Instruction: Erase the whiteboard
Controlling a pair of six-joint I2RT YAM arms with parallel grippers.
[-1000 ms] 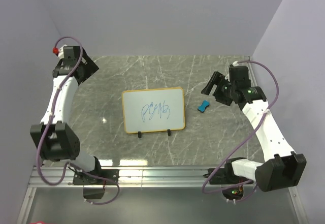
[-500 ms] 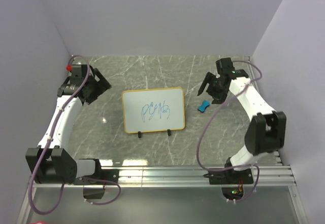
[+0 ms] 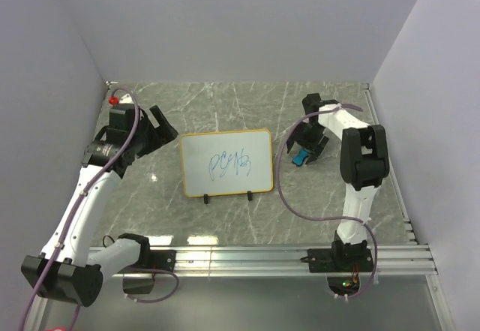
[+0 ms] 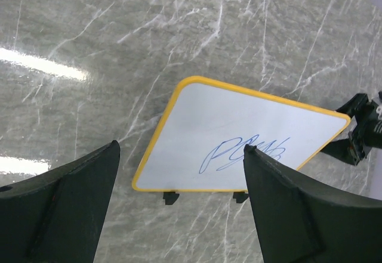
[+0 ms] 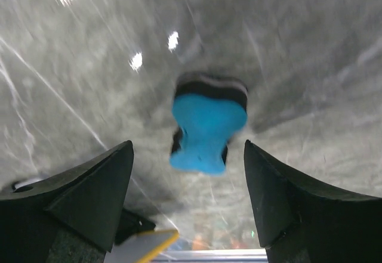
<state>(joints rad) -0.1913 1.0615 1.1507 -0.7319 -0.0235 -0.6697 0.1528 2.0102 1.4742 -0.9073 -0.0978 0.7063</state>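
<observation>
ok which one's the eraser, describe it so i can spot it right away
Start at the grey marble table and find the yellow-framed whiteboard in its middle. Just off the board's right edge, below the open right gripper, lies the eraser: small, bright blue, bow-shaped, with a dark layer underneath, unlike the flat white board.

White-linked arms (image 3: 81, 196), black joints (image 3: 364, 154), looping purple cables (image 3: 279, 170) — black wedge-shaped fingers (image 4: 65, 209), one small red cap (image 3: 113, 100)

Bright light, glare on tabletop (image 4: 42, 60), blurry right wrist view.
</observation>
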